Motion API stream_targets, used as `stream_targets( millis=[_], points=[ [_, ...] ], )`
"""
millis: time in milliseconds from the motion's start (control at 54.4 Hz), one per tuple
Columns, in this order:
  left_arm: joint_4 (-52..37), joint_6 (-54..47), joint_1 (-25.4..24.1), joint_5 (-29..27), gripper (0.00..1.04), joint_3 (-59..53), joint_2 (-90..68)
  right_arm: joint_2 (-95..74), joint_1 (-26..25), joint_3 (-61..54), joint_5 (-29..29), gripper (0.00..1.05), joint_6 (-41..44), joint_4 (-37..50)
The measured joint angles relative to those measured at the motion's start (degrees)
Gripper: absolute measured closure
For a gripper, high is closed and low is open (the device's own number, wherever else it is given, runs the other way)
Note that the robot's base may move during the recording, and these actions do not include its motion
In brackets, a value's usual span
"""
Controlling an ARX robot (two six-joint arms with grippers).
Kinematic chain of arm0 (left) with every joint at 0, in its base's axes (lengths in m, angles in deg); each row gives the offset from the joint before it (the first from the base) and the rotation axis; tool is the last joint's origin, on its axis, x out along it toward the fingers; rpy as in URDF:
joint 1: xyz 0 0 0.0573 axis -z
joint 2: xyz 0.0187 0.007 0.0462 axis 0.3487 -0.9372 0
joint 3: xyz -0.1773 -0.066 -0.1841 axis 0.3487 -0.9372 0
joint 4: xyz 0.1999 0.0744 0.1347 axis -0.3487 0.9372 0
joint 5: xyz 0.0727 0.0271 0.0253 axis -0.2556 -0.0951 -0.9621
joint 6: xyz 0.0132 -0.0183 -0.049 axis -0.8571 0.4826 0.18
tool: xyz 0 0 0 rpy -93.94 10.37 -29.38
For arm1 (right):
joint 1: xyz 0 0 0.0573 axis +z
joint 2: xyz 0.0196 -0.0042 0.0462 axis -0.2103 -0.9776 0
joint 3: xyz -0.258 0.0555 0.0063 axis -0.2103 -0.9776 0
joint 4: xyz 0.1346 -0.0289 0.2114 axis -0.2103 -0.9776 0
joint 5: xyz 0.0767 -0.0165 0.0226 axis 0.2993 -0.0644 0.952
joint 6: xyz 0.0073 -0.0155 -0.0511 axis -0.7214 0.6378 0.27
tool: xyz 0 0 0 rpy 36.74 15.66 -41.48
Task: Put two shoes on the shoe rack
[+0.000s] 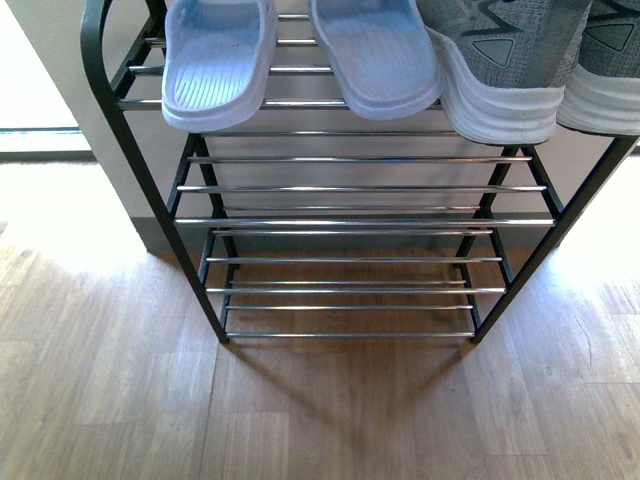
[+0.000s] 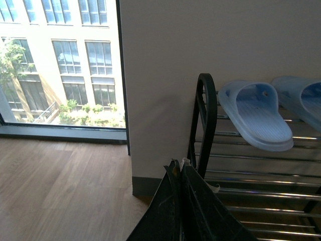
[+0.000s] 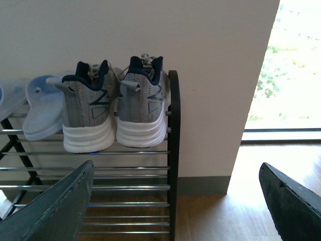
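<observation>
Wood floor (image 1: 320, 420), pale wall (image 2: 210, 40) behind the rack (image 1: 350, 222), windows (image 2: 60, 60) either side. Rack stands on the floor against the wall. Sneakers (image 3: 113, 113) sit on the top tier at 1 o'clock, heels out, slides (image 1: 300, 60) beside them at 11 o'clock. Left gripper (image 2: 180, 173) has jaws pressed together, empty. Right gripper (image 3: 175, 201) is spread wide, empty.

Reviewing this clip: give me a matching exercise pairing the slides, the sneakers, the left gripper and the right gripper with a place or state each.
Things:
1. slides
2. sneakers
3. left gripper
4. right gripper

States:
A. open, holding nothing
B. shut, holding nothing
C. top tier, toward the rack's left end
D. top tier, at the rack's right end

Pairs: 1-C, 2-D, 3-B, 4-A
</observation>
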Motion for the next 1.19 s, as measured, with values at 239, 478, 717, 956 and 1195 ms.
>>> stream_targets(
  millis=[239, 478, 717, 956, 1195],
  points=[
    [0.02, 0.00, 0.02, 0.00, 0.78, 0.00, 0.00, 0.00, 0.00, 0.00, -0.02, 0.09, 0.00, 0.00],
    [0.00, 0.00, 0.00, 0.02, 0.32, 0.00, 0.00, 0.00, 0.00, 0.00, 0.00, 0.09, 0.00, -0.02],
    [0.00, -0.11, 0.00, -0.02, 0.09, 0.00, 0.00, 0.00, 0.00, 0.00, 0.00, 0.09, 0.00, -0.02],
    [0.00, -0.13, 0.00, 0.02, 0.09, -0.02, 0.00, 0.00, 0.00, 0.00, 0.00, 0.09, 0.00, -0.02],
    [0.00, -0.13, 0.02, 0.04, 0.09, 0.00, 0.00, 0.02, 0.00, 0.00, 0.00, 0.09, 0.00, -0.02]
  ],
)
